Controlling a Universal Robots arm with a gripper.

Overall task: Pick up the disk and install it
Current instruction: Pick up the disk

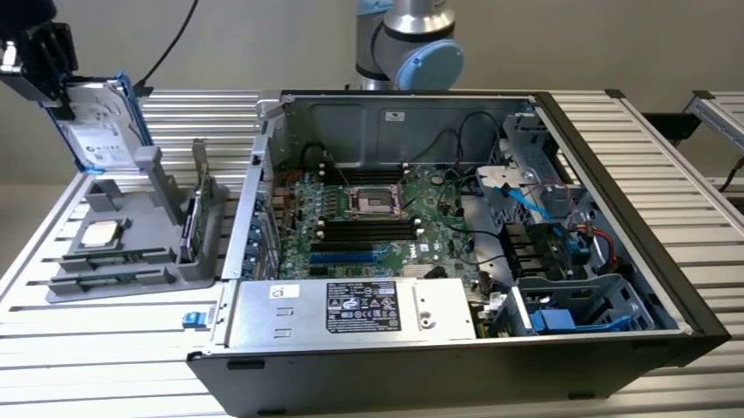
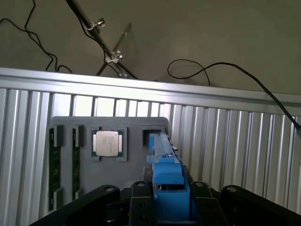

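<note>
The slatted metal table [image 1: 104, 348] carried everything, the grey tray [image 1: 157, 279] included. Beside the tray, toward the exterior view's right, stood the open computer case [image 1: 407, 383], its side panel off and the board and cables bare. The tray was the parts stand I was working over, and I place the rest from it.

The disk [image 1: 104, 135] hung above the far end of the tray, clear of it and touching none of its posts. It stood nearly upright, with its white label facing the exterior camera and its blue frame along the edges. My pincer [image 1: 56, 83] was clamped on the disk's upper end at about half width, 1 finger on each side of the blue frame. From the wrist, the frame [image 2: 167, 174] ran out between my fingers toward the tray [image 2: 134, 150] below.

On the tray, a thin dark card [image 1: 200, 222] stood on edge along the side nearest the case. The square silver chip [image 1: 101, 232] lay in its pocket near the middle, and 2 green memory sticks [image 2: 55, 169] lay in slots on the chip's other side.

I judged the pick-up done and the install not begun, as the disk was nearer the tray than any bay. Fitting it would call for a firm hold across the gap from tray to case. It would also need the frame squared to the grey cage [image 1: 605, 292] at the case's far front corner from the tray, if that was its bay.
</note>
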